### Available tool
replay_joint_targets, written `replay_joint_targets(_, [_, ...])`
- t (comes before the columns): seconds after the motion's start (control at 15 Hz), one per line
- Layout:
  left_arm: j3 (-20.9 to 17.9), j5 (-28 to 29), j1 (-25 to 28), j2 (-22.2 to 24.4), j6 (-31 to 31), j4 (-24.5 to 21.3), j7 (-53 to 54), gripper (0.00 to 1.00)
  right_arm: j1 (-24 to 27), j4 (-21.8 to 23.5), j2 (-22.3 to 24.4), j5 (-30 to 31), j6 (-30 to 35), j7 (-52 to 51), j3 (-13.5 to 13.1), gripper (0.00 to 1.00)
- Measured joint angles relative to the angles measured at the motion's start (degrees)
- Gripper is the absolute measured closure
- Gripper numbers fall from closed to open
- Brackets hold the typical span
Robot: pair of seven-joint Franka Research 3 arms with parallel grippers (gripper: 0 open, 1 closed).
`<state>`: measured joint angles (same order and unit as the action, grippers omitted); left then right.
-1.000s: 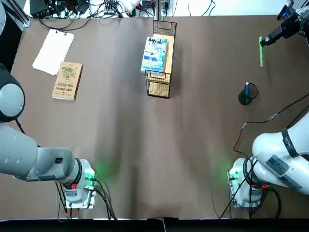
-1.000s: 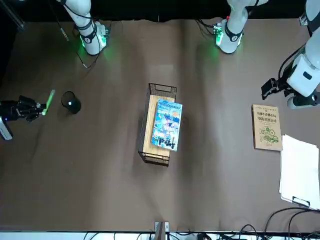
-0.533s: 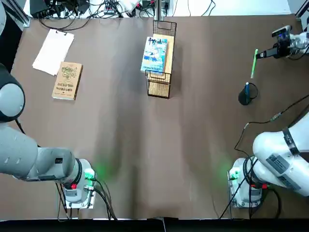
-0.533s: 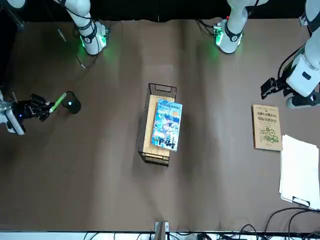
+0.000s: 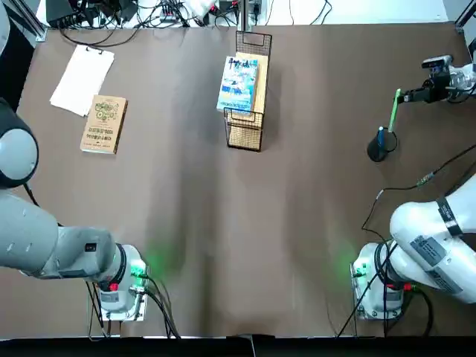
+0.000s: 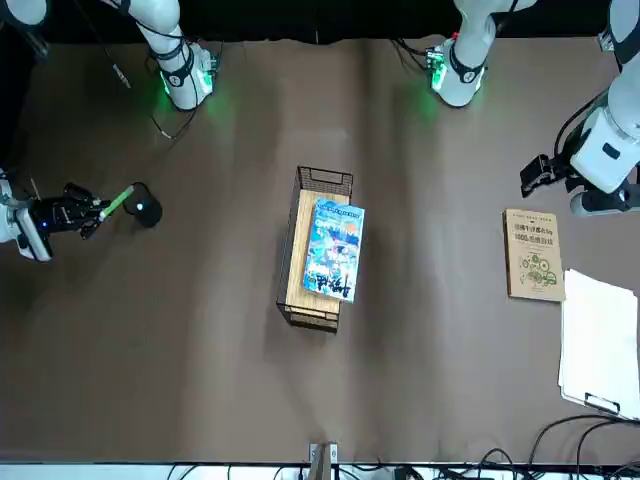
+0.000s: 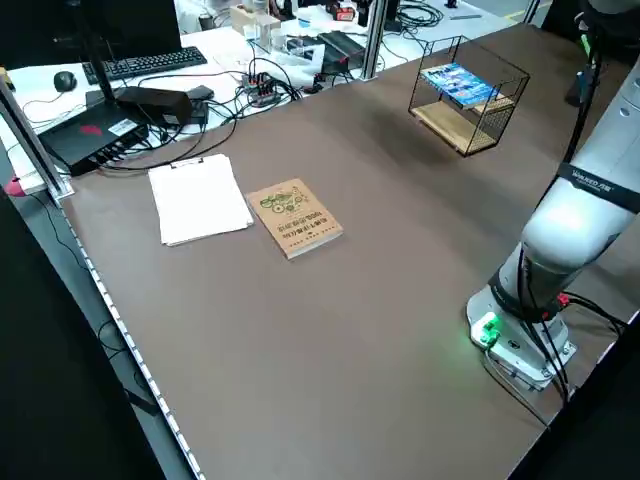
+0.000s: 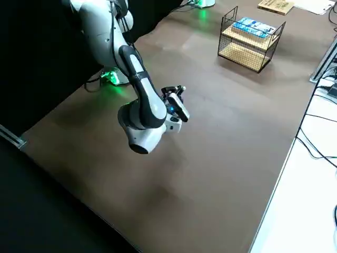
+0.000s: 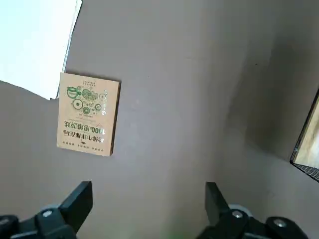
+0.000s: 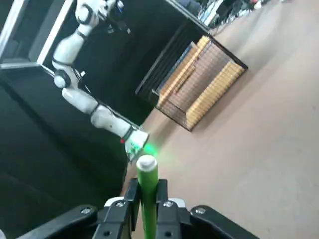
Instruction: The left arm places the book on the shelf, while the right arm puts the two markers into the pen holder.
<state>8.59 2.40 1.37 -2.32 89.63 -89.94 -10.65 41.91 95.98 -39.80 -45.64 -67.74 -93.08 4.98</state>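
Note:
My right gripper (image 5: 406, 94) is shut on the bright green marker (image 5: 393, 111), which slants down toward the black mesh pen holder (image 5: 378, 149); its lower tip is just above the rim. The blue marker (image 5: 381, 134) stands inside the holder. In the right wrist view the green marker (image 10: 147, 184) is clamped between the fingers. The light blue book (image 5: 239, 82) lies on the wire shelf (image 5: 245, 135) at the table's far middle. My left gripper (image 6: 535, 176) hovers open and empty near the tan-brown book (image 6: 535, 254); its fingers (image 9: 79, 199) are wide apart.
A tan-brown book (image 5: 103, 123) and a white clipboard sheet (image 5: 82, 78) lie at the far left. Cables (image 5: 149, 16) run along the far edge, and one cable (image 5: 416, 182) trails near the right arm's base.
The right gripper has carried the green marker from the far right toward the pen holder and tilted it, so its tip is now over the cup. The left arm has barely moved.

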Motion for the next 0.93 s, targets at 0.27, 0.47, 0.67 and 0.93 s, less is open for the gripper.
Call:
replay_joint_targets(0.27, [0.0, 0.0, 0.0, 0.0, 0.0, -0.1, 0.0, 0.0, 0.1, -0.4, -1.0, 5.0, -1.6, -2.1, -0.1, 0.82])
replay_joint_targets(0.47, [0.0, 0.0, 0.0, 0.0, 0.0, -0.1, 0.0, 0.0, 0.1, -0.5, -1.6, 6.1, -2.9, -3.9, -0.1, 0.78])
replay_joint_targets(0.67, [0.0, 0.0, 0.0, 0.0, 0.0, -0.1, 0.0, 0.0, 0.1, -0.5, -1.9, 6.3, -3.0, -4.3, -0.1, 0.57])
replay_joint_targets(0.93, [0.0, 0.0, 0.0, 0.0, 0.0, -0.1, 0.0, 0.0, 0.1, -1.2, -1.8, 6.3, -2.9, -2.6, 0.0, 0.57])
